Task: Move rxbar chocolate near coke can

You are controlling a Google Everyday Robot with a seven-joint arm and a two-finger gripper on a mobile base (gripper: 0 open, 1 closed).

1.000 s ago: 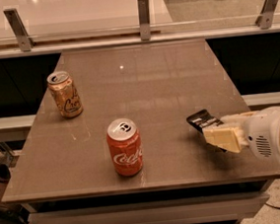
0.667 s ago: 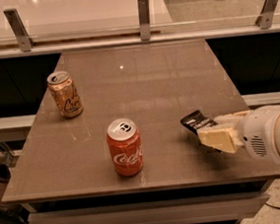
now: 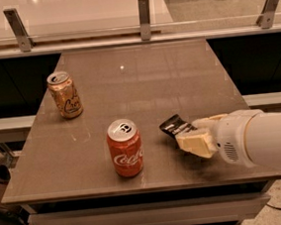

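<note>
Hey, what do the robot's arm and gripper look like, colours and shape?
The gripper, front right over the table by the rxbar chocolate, has blocky cream-yellow fingers. The arm behind is a smooth white rounded casing with a small dotted vent.

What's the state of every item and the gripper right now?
coke can: upright, standing free, front of the table.
tan can: upright, standing free, left rear.
rxbar chocolate: clamped at one end, right of the coke can, not touching it.
gripper: front right over the table, shut on the rxbar chocolate.
</note>
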